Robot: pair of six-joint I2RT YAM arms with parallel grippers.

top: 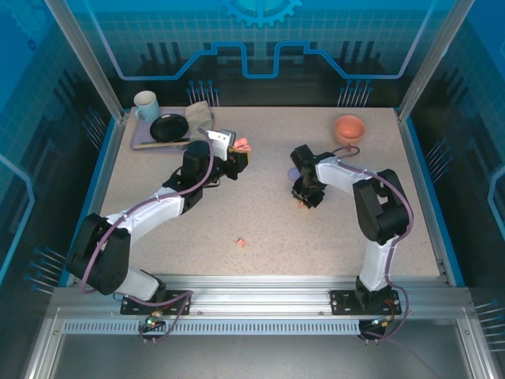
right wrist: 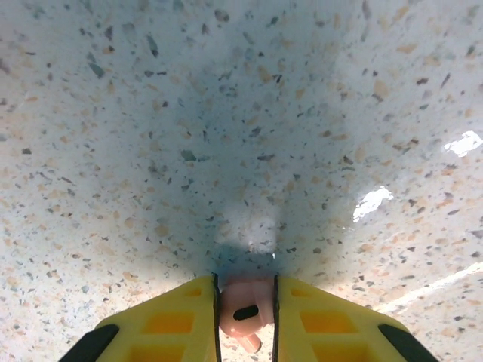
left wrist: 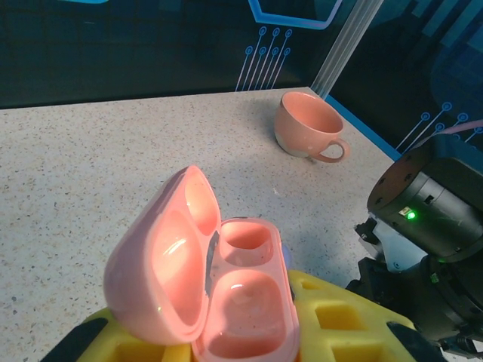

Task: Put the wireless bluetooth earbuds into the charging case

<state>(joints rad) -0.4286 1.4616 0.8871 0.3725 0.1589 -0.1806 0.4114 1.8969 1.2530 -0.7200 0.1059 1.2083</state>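
The salmon-pink charging case [left wrist: 226, 294] is open, lid tipped left, both wells empty. My left gripper [left wrist: 241, 335] is shut on it between yellow fingers [left wrist: 343, 313], holding it well above the table's back middle, where the case [top: 243, 146] shows at the left gripper [top: 237, 155]. My right gripper [right wrist: 246, 302] points straight down at the speckled table, part open around a salmon-pink earbud [right wrist: 247, 311] whose stem hangs below the fingertips. From above, the right gripper [top: 304, 197] is right of centre. A second pink earbud [top: 239, 242] lies alone on the table toward the front.
A pink cup [top: 349, 128] [left wrist: 306, 124] stands at the back right. A tray [top: 146, 144] at the back left carries a mug [top: 145, 103], a black plate [top: 169, 128] and a cloth. A lilac object [top: 293, 172] lies just behind the right gripper.
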